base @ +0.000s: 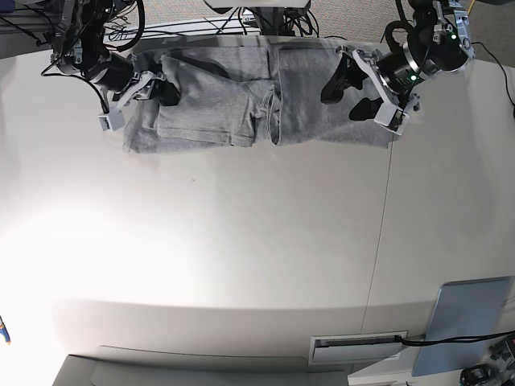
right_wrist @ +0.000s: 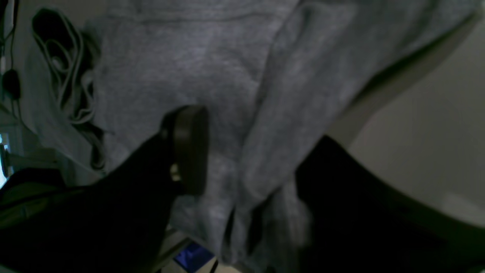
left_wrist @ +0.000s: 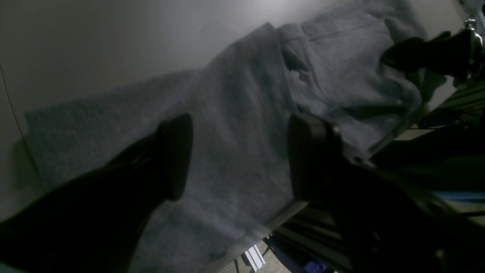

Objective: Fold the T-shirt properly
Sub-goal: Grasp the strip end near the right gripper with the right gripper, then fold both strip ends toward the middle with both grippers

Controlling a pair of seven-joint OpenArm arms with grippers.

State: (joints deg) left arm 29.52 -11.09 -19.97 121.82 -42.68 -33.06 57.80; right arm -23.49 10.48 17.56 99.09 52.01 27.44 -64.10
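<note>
The grey T-shirt (base: 241, 96) lies bunched along the table's far edge, plain side up, with folds and a dark crease near its middle; no lettering shows. My left gripper (base: 352, 95) hovers over the shirt's right part with its jaws wide apart. In the left wrist view the gripper (left_wrist: 240, 159) is open, with flat fabric (left_wrist: 235, 113) under the gap. My right gripper (base: 161, 87) is over the shirt's left part. In the right wrist view it (right_wrist: 254, 163) is open, and a raised fold of the shirt (right_wrist: 273, 125) runs between its jaws.
The shirt lies just inside the table's far edge (left_wrist: 288, 212), with frame parts and floor below. Cables (base: 265, 24) lie behind the table. A seam (base: 385, 225) crosses the tabletop. A grey panel (base: 467, 322) and a slot (base: 358, 347) sit at the near right.
</note>
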